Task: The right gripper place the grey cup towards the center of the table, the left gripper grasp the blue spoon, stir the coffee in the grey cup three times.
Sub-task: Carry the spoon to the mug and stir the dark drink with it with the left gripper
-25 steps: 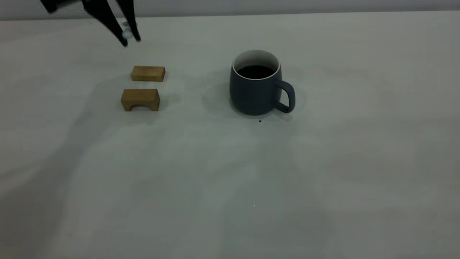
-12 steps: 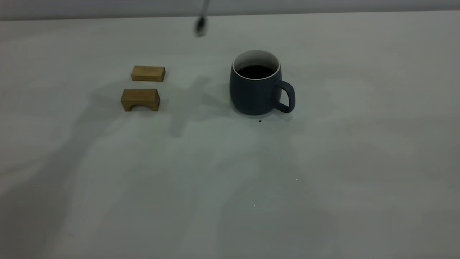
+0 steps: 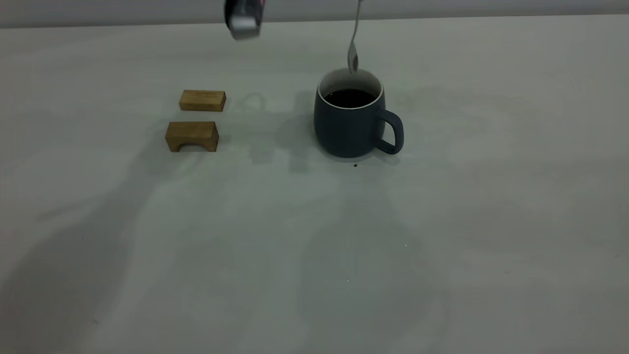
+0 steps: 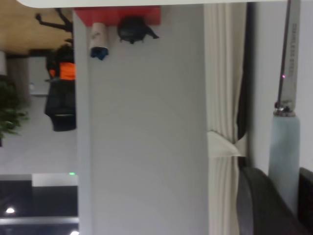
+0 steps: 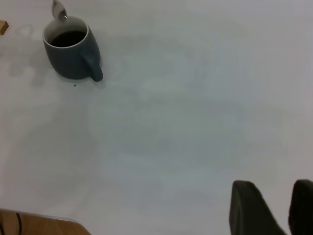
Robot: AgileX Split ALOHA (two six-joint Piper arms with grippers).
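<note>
We read no legible brand; the spoon's metal neck carries stamped lettering too faint to read. At nine o'clock from the cup sit two wooden blocks (image 3: 202,100), a flat one behind an arched one (image 3: 192,136). The left pincer (image 4: 281,205) is raised above the surface (image 3: 314,236), clamped on the pale handle of the blue spoon (image 3: 353,54), which hangs bowl-down over the far rim of the grey cup (image 3: 350,123). Coffee (image 3: 350,97) fills the cup, its handle at three o'clock. The right pincer (image 5: 271,208) hangs well apart from the cup, fingers parted.
</note>
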